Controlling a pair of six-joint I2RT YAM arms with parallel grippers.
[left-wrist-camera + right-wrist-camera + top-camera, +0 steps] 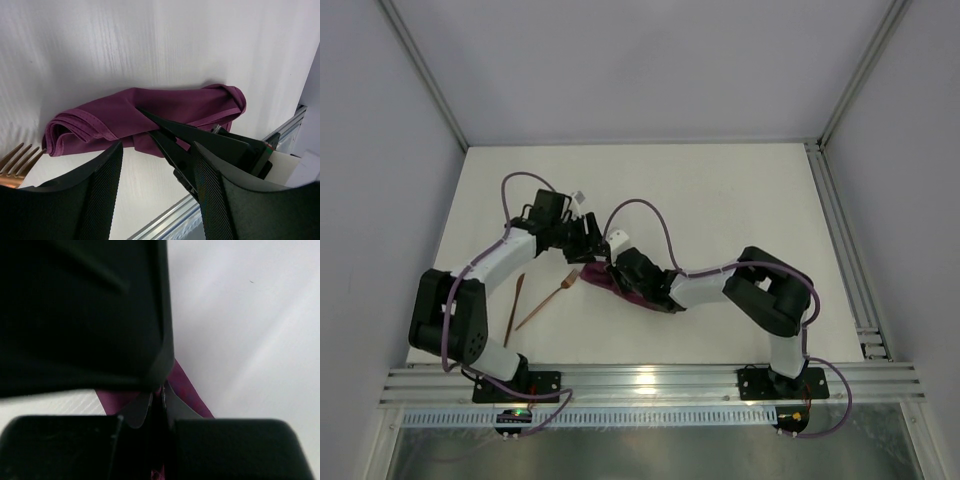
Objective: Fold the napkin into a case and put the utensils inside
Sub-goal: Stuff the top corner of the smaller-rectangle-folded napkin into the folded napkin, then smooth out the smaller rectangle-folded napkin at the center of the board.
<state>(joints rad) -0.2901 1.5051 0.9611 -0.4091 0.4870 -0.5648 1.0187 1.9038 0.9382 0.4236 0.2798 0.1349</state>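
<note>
The left arm (pixel 503 258) rises from its base, folds sharply at the elbow and reaches forward and inward, with the wrist bent toward the middle. The left hand (pixel 585 238) points downward, its broad fingers (pixel 102 195) spread apart and gripping nothing. The right arm (pixel 705 290) doubles back at its elbow and stretches low toward the left. The right hand (pixel 620 268) sits just beside the left one. Its slim, pointed fingers (pixel 190 135) are pressed together on a fold of the napkin (pixel 165 107).

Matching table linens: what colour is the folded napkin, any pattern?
Plain plum-purple napkin; left wrist view.
</note>
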